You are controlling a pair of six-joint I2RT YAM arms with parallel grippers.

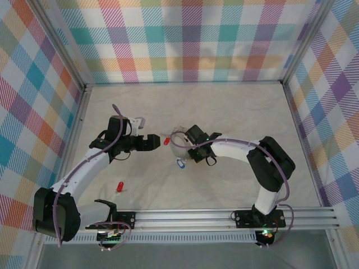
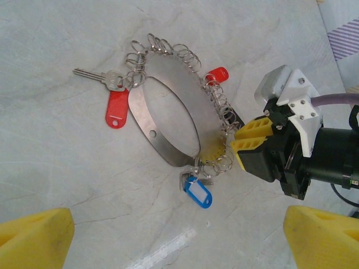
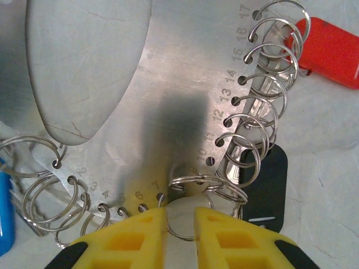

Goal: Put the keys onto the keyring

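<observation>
The keyring [image 2: 168, 120] is a steel band loop edged with several small split rings, lying on the table; it is also in the top view [image 1: 178, 141]. On its rings hang a red-tagged key [image 2: 116, 106], a red tag [image 2: 217, 74], a blue tag [image 2: 199, 193] and a black tag [image 3: 269, 185]. My right gripper [image 3: 180, 224] is slightly open at the keyring's rim, by a split ring there. My left gripper [image 2: 176, 227] hovers open to the left of the keyring, its yellow fingertips [image 2: 33, 235] wide apart with nothing between them.
A loose red key [image 1: 119, 186] lies on the table in front of the left arm. Metal rails [image 1: 224, 216] run along the near edge. Checked walls close the table's left, back and right sides.
</observation>
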